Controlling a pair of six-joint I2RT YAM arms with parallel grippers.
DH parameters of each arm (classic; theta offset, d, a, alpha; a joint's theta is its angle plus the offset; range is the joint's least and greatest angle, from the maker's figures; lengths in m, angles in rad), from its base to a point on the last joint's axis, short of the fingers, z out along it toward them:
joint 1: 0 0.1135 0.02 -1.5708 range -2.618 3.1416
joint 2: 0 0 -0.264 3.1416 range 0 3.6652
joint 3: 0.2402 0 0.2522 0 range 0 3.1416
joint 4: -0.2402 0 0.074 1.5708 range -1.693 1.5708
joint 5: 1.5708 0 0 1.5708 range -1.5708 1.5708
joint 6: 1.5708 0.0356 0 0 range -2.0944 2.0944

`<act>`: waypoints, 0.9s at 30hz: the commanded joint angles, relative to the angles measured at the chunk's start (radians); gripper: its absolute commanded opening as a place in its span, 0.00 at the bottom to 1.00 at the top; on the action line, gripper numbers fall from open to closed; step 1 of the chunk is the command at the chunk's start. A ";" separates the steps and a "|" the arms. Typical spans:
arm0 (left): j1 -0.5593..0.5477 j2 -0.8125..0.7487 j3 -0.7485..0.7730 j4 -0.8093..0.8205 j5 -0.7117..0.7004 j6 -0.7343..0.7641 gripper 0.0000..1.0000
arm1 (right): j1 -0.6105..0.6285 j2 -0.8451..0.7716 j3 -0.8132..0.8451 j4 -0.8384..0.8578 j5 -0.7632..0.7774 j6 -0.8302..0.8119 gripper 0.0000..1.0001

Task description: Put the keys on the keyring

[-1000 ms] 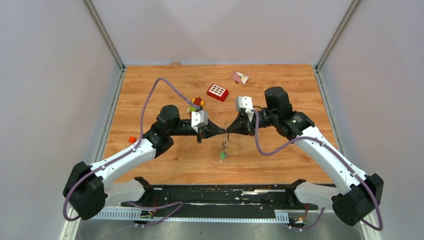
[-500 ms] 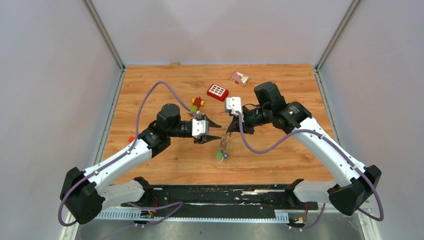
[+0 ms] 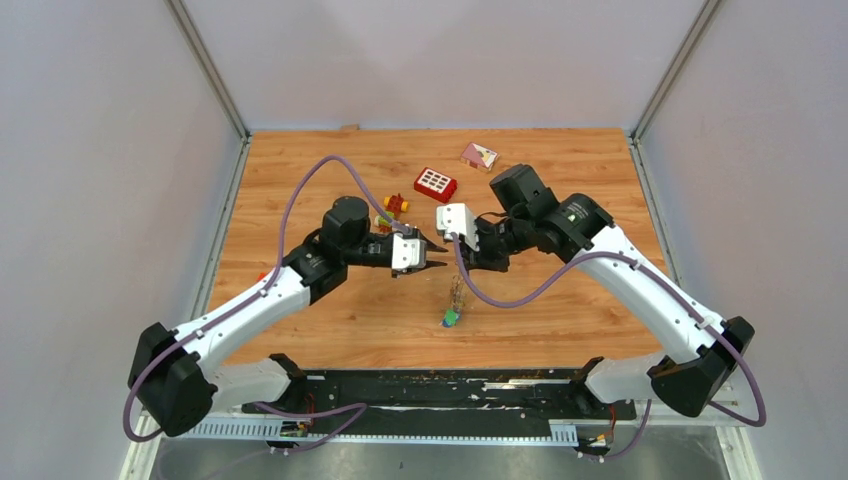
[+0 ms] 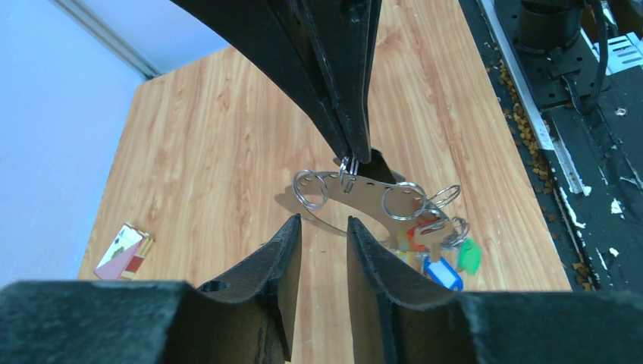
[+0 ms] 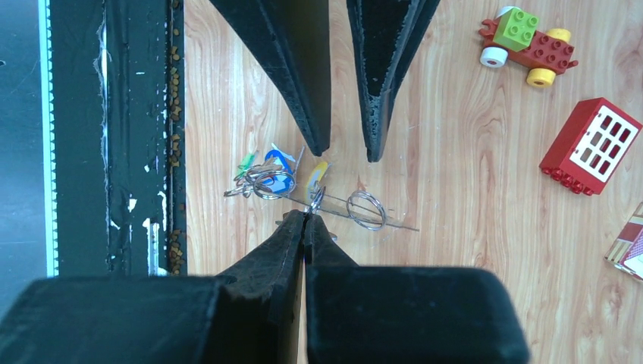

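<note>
The keyring (image 4: 364, 194) is a thin grey metal piece with small split rings hanging from it. In the right wrist view the keyring (image 5: 400, 224) shows edge-on. It hangs in the air from my right gripper (image 5: 306, 217), which is shut on one small ring at its top. The keys (image 4: 443, 269), with blue, green and red tags, dangle bunched at its lower end (image 3: 451, 318). My left gripper (image 4: 322, 221) is open just in front of the keyring, with nothing between its fingers. From above, the left gripper (image 3: 437, 264) faces the right gripper (image 3: 460, 270) closely.
A red brick with white squares (image 3: 436, 184) and a red-yellow-green block toy (image 3: 393, 208) lie behind the grippers. A small pink card (image 3: 479, 155) lies near the back edge. The black rail (image 3: 430, 390) runs along the near edge.
My left gripper let go of the keyring, opened and stayed about where it was. The right arm kept the keyring about where it was, and the keys still hang about as high over the table.
</note>
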 commanded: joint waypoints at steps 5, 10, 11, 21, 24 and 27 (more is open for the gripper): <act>0.004 0.050 0.038 0.024 0.134 0.062 0.31 | 0.005 0.022 0.080 -0.036 -0.030 -0.015 0.00; 0.003 0.075 0.015 0.125 0.163 -0.007 0.32 | 0.004 0.023 0.071 -0.024 -0.054 -0.008 0.00; 0.003 0.077 0.013 0.135 0.164 -0.020 0.33 | 0.004 0.023 0.065 -0.020 -0.055 -0.006 0.00; 0.003 0.080 -0.016 0.272 0.162 -0.134 0.32 | 0.003 0.012 0.034 0.015 -0.073 0.003 0.00; 0.003 0.079 -0.018 0.266 0.163 -0.130 0.27 | 0.004 0.008 0.031 0.019 -0.072 0.005 0.00; 0.003 0.078 -0.021 0.259 0.168 -0.123 0.22 | 0.003 0.003 0.027 0.023 -0.071 0.005 0.00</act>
